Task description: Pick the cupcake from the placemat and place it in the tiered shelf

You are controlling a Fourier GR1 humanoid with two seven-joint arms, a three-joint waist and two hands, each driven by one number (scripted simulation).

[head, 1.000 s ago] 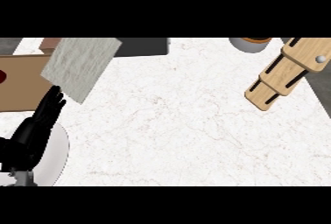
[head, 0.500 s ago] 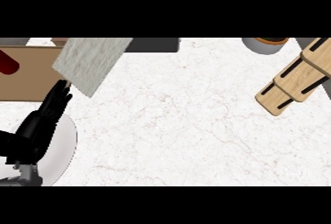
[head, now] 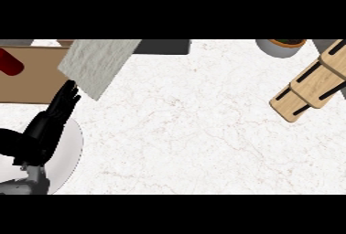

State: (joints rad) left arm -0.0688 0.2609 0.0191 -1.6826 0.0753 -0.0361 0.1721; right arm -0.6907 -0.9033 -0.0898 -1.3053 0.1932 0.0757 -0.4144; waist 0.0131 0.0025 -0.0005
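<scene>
- The left hand [head: 46,130] shows at the lower left of the head view, on its grey forearm [head: 24,183], with straight fingers [head: 65,98] pointing up and a little right; it is open and holds nothing.
- Under that hand lies a pale round plate [head: 71,153], partly hidden by the hand and forearm.
- The right hand does not show in the view.
- The white marbled counter [head: 189,128] fills most of the middle.
- Just past the fingertips sits a grey speckled slab [head: 98,61], tilted, its lower corner close to the fingers.
- To the left of the slab lies a brown mat [head: 34,84], running off the left edge; the slab overlaps its right side.
- On the mat near the left edge sits a dark red thing [head: 9,62], cut by the edge; I cannot tell whether it is the cupcake.
- At the right stands a light wooden rack [head: 312,84] with dark slots, tilted.
- At the far edge are a dark grey block [head: 162,46] and a grey pot [head: 280,46] with a brown inside.
</scene>
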